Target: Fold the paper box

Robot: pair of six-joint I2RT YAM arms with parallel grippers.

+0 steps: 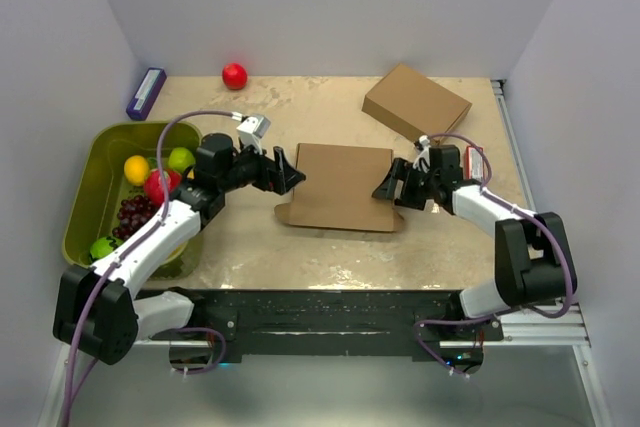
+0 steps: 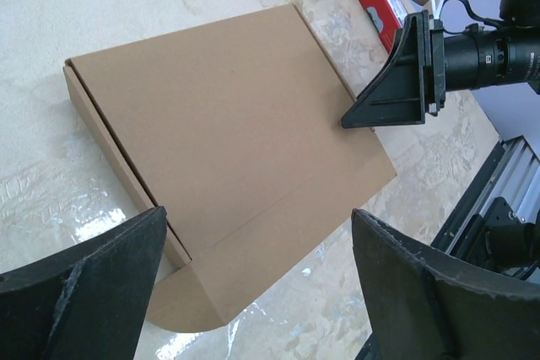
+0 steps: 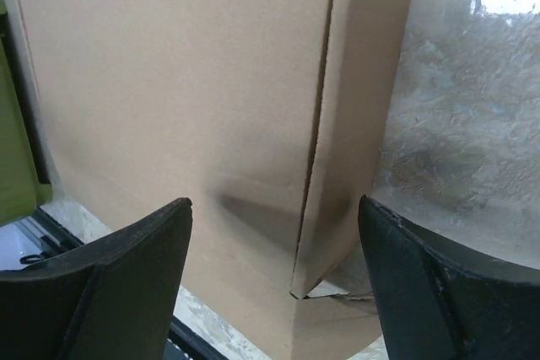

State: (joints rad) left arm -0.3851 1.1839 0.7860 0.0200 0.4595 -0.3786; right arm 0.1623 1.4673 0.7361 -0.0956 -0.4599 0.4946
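mid-table, paper box (image 1: pixel 340 185) — left gripper (image 1: pixel 286 173), right gripper (image 1: pixel 388 187) flanking

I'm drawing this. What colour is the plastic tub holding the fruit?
Olive-green plastic tub, clearest from the top camera.

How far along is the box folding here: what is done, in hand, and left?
Done: the paper box lies as a shallow carton with its lid down. In hand: nothing; the left gripper and right gripper stand open at its two sides. Left: a rounded flap sticks out flat at one edge, seemingly not tucked in.
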